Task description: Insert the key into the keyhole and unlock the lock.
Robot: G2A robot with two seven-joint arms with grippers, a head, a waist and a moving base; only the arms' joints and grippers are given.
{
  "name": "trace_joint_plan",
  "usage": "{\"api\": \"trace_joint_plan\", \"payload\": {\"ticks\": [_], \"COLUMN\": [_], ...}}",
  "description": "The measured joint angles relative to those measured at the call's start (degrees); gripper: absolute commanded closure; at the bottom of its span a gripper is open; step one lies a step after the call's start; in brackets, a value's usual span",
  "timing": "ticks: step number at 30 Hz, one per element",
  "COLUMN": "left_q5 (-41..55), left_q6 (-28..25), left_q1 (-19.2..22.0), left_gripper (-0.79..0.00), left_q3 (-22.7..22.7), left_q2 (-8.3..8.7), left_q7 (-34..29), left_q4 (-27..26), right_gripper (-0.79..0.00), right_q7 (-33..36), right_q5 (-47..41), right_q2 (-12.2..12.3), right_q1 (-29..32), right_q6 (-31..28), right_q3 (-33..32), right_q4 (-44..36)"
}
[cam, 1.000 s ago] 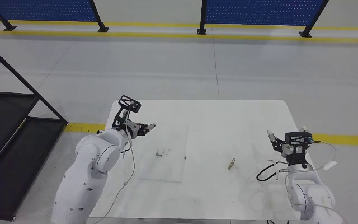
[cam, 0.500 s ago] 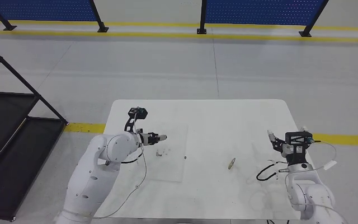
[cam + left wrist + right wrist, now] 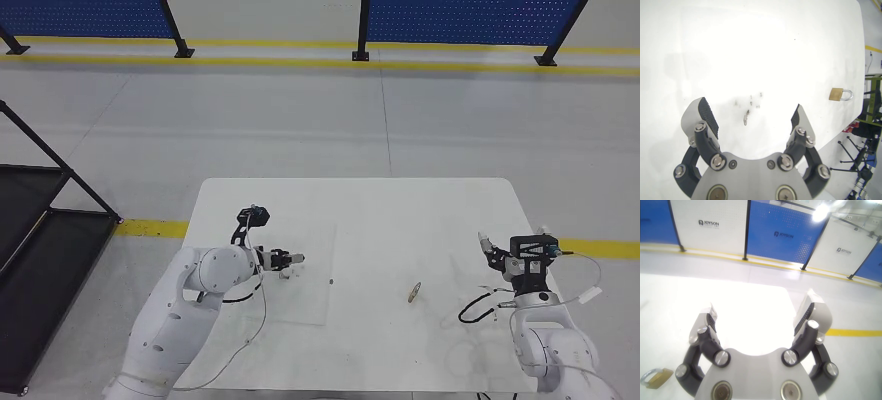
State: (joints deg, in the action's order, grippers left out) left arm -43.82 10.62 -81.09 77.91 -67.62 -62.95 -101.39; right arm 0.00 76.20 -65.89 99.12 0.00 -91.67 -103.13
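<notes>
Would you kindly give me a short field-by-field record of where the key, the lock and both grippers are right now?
key: lying flat on the table, among small dark specks
lock: brass padlock lying flat, well apart from the key, toward the right arm's side
left gripper: open, empty, close to the key
right gripper: open, empty, by the table's right edge, not touching the lock

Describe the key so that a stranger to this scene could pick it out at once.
On the white table, look in its left half, by the open jaws of the left arm. The key lies flat there among small dark marks: a thin, pale metal sliver, unlike the brass lock with its steel shackle farther to the right.
</notes>
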Motion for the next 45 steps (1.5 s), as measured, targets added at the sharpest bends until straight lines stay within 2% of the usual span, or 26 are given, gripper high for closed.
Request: {"api": "trace_joint_plan", "payload": {"ticks": [1,2,5,17,30,34,35,36,45], "left_q5": [0.1,0.2,0.6,0.7,1.9,1.9,1.9,1.9,1.8], "left_q6": [-0.5,-0.8,-2.0,-4.6,-5.1,-4.9,-4.7,-4.7,-3.8], "left_q1": [-0.1,-0.1,-0.1,-0.3,-0.4,-0.5,-0.5,-0.5,-0.7], "left_gripper": [-0.545,-0.496,-0.4,-0.302,-0.256,-0.148,-0.055,0.0,0.0], "left_q3": [0.0,0.0,0.0,-1.3,-1.9,-2.0,-2.0,-2.0,-1.8], "left_q2": [0.04,0.09,0.24,0.7,1.15,1.32,1.37,1.4,1.82], "left_q7": [0.1,0.1,-0.2,-0.6,-1.4,-1.8,-1.9,-1.9,-3.0], "left_q4": [0.2,0.4,1.0,2.8,3.5,3.6,3.6,3.6,2.3], "right_gripper": [-0.785,-0.785,-0.785,-0.785,-0.785,-0.785,-0.785,-0.785,-0.785], "right_q7": [0.0,0.0,0.0,0.0,0.0,0.0,0.0,0.0,0.0], "right_q5": [0.0,0.0,0.0,0.0,0.0,0.0,0.0,0.0,0.0], "right_q2": [0.0,0.0,0.0,0.0,0.0,0.0,0.0,0.0,0.0], "right_q1": [0.0,0.0,0.0,0.0,0.0,0.0,0.0,0.0,0.0], "right_q6": [0.0,0.0,0.0,0.0,0.0,0.0,0.0,0.0,0.0], "right_q3": [0.0,0.0,0.0,0.0,0.0,0.0,0.0,0.0,0.0], "right_q4": [0.0,0.0,0.0,0.0,0.0,0.0,0.0,0.0,0.0]}}
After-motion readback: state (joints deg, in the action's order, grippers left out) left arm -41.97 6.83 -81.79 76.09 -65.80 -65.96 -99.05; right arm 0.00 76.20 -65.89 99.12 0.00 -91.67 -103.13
